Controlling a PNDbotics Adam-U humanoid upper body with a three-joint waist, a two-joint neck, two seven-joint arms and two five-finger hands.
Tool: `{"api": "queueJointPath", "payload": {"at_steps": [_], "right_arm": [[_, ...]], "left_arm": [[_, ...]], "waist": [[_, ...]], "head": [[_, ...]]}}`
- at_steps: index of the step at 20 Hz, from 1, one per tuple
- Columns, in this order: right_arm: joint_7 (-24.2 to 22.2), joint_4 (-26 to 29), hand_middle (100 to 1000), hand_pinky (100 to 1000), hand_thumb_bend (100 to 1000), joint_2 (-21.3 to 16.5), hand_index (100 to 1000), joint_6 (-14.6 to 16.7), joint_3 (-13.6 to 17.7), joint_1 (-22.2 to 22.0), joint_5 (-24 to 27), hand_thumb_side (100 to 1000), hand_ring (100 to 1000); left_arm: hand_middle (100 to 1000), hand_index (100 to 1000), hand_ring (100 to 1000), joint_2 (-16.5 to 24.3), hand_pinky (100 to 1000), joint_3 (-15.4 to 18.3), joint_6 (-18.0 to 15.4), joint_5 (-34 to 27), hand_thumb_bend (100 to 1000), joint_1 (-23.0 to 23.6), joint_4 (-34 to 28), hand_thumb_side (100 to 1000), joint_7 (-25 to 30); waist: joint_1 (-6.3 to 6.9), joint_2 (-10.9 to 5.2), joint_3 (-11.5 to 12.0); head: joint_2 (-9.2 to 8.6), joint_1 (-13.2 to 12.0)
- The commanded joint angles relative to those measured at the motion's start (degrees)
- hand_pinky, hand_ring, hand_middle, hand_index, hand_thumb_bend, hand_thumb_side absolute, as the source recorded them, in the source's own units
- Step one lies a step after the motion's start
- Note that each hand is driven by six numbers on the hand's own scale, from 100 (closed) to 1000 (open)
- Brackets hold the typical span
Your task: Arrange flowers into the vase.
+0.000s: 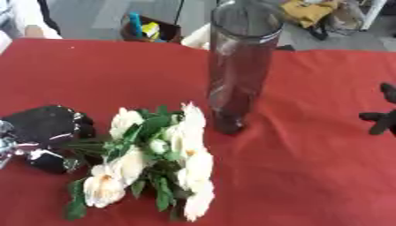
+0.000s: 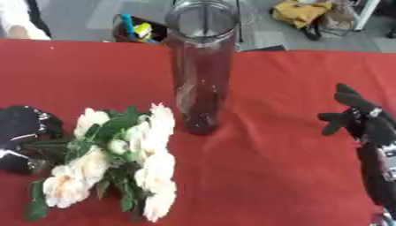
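two hands show, one at each side of a red cloth [image 1: 309, 176]. the left hand [image 1: 46, 132] lies low at the left, knuckles up, its fingers curled over the green stems [image 1: 89, 148] of a bunch of flowers [image 1: 158, 159]; the stems run under the hand, so the fingers look clamped on them, though the fingertips themselves are hidden. the flowers lie flat on the cloth, cream-white blooms with green leaves, heads spread away from the hand toward the middle and the near edge. none of them is in the vase.

the vase [image 2: 201, 75] is a tall, clear glass cylinder standing upright on the cloth, just behind and to the right of the flowers, its foot near the topmost blooms but not touching them as far as can be seen. its open rim reaches up past the far edge of the table.

the right hand [image 2: 359, 117] is at the right edge, well apart from both vase and flowers, raised with its fingers up and spread apart, the thumb sticking out toward the vase. it holds nothing. its black forearm runs down to the lower right corner.

beyond the table, on the floor, sit a dark box [image 1: 151, 28] with blue and yellow things in it and a yellow bag [image 2: 302, 11].
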State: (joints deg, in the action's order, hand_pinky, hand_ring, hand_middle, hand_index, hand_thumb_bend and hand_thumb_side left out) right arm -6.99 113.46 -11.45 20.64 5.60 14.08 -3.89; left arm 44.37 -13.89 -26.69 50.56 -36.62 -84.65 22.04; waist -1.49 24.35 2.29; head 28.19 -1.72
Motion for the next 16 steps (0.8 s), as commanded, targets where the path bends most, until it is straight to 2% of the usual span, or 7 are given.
{"api": "queueJointPath", "payload": {"at_steps": [1,5,11,16], "right_arm": [[0.2,1.1,447,735,100,-0.6,837,-0.3,0.1,0.1,0.0,1000,1000],[0.2,1.1,447,735,100,-0.7,837,-0.3,0.1,0.0,0.1,1000,1000],[0.1,1.1,446,735,100,-0.6,838,-0.4,0.0,-0.1,0.1,1000,1000],[-0.1,1.1,446,736,100,-0.5,839,-0.4,0.0,0.0,0.2,1000,1000]], "left_arm": [[501,630,387,2.0,354,-0.2,-0.6,-3.7,100,0.0,-1.0,473,2.4],[477,599,359,2.8,330,0.2,-0.1,-5.7,100,-0.1,-2.2,469,4.3],[379,501,245,2.7,199,0.3,1.1,-6.6,100,-0.3,-2.8,493,4.4],[308,447,179,2.6,162,0.2,1.7,-5.9,100,-0.6,-3.0,507,3.7]], "waist": [[0.2,-1.34,0.0],[0.29,-1.54,0.1],[0.26,-1.62,0.1],[0.19,-1.55,0.2]], "head": [[0.13,-0.2],[0.16,-0.2],[0.14,-0.4],[0.26,-0.5]]}}
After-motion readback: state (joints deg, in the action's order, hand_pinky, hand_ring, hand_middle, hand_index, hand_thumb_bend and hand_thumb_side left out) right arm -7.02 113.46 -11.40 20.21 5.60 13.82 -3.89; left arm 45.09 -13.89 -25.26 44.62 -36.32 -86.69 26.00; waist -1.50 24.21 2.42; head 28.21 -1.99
